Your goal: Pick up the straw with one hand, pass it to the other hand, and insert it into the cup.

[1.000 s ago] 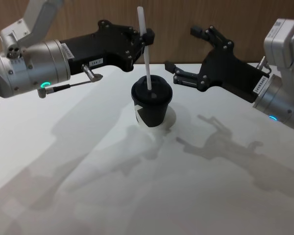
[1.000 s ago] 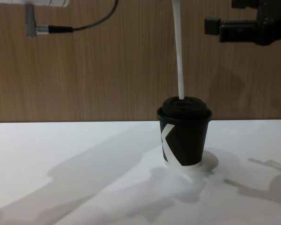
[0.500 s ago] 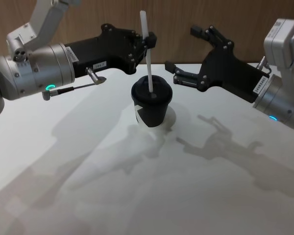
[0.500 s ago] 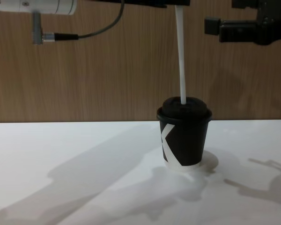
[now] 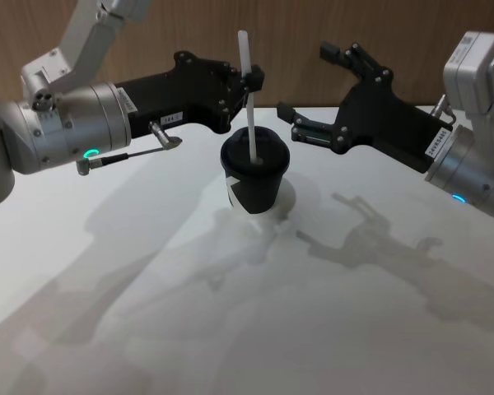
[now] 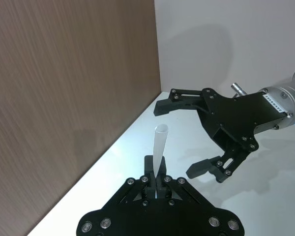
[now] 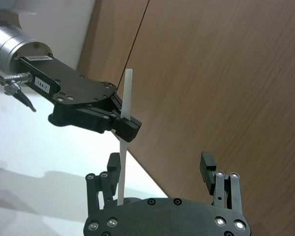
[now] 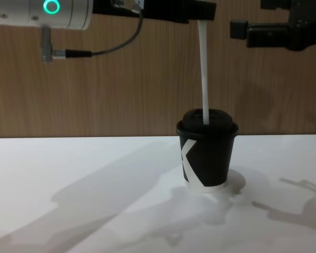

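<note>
- The straw (image 5: pixel 249 99) is standing nearly upright over the cup (image 5: pixel 255 176), its lower end meeting the middle of the domed lid (image 8: pixel 207 119); most of its length is showing above the lid, so by judgement it is sitting only shallowly in the opening, if at all.
- The cup is standing upright on the white table (image 5: pixel 230 329), between the two arms.
- The left gripper (image 5: pixel 249 80) is pinching the straw on its upper part, fingers closed on the tube, with a short length rising above the grip; the left wrist view is showing the tube clamped between the fingers (image 6: pixel 148 178).
- The right gripper (image 5: pixel 314 95) is hanging just beside the cup on the robot's right, jaws spread wide and holding nothing, apart from straw and cup.
- Step in hand, by judgement: the insertion; pick-up and hand-over appear done.
- The next move is calling for a straight push downward along the straw's own line, keeping it over the lid opening, then a release once it is seated.
- Risk, by judgement: a sideways drift could bend the tube or tip the light cup.
</note>
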